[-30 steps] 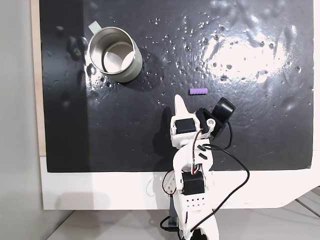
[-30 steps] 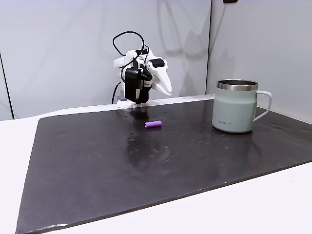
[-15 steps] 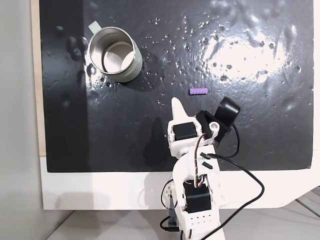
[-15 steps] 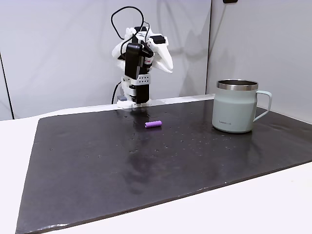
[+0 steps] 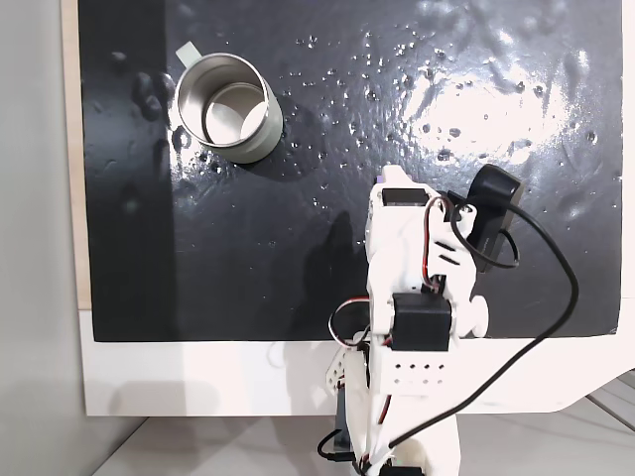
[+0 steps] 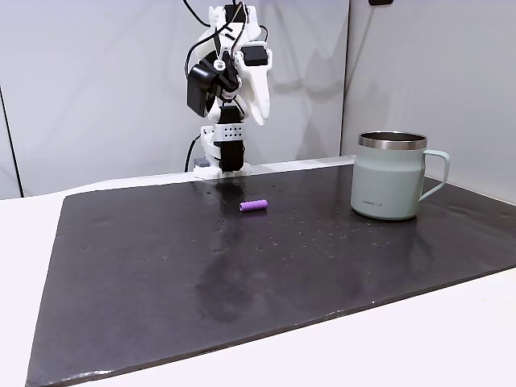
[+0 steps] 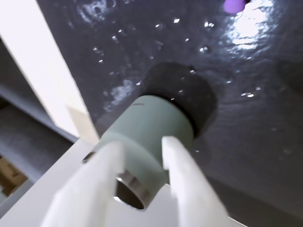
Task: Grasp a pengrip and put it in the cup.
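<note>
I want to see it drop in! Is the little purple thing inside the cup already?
No, in a fixed view the pengrip lies on the black mat, apart from the cup, with the gripper raised above it.

Pengrip (image 6: 253,206) on the mat (image 6: 242,266), left of the cup (image 6: 389,187), gripper (image 6: 256,109) raised above.
</note>
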Motion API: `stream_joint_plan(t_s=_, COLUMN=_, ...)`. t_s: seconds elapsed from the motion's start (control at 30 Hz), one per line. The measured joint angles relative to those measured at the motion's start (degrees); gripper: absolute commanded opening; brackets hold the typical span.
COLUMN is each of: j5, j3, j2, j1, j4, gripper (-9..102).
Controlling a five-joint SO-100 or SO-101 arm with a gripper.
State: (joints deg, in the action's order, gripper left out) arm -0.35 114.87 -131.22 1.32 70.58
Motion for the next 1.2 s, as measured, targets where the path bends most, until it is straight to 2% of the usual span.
stream_joint_plan(t_s=0.2, j5=-2.6, j3=-9.1, j2=14.6, j1=-2.0, j4=7.1, gripper=18)
stream_joint_plan(t_s=0.47, j5=-5.4, j3=-13.9, j2=28.9, j1=-6.4, j4=9.1, gripper=21)
stream_joint_plan(t_s=0.77, j5=-7.6, j3=-16.3, j2=41.4, j1=-7.3, j4=6.2, gripper=21)
stream_joint_plan(t_s=1.2, j5=-7.8, j3=-14.6, j2=49.9, j1=-6.9, j4=-0.5, gripper=18)
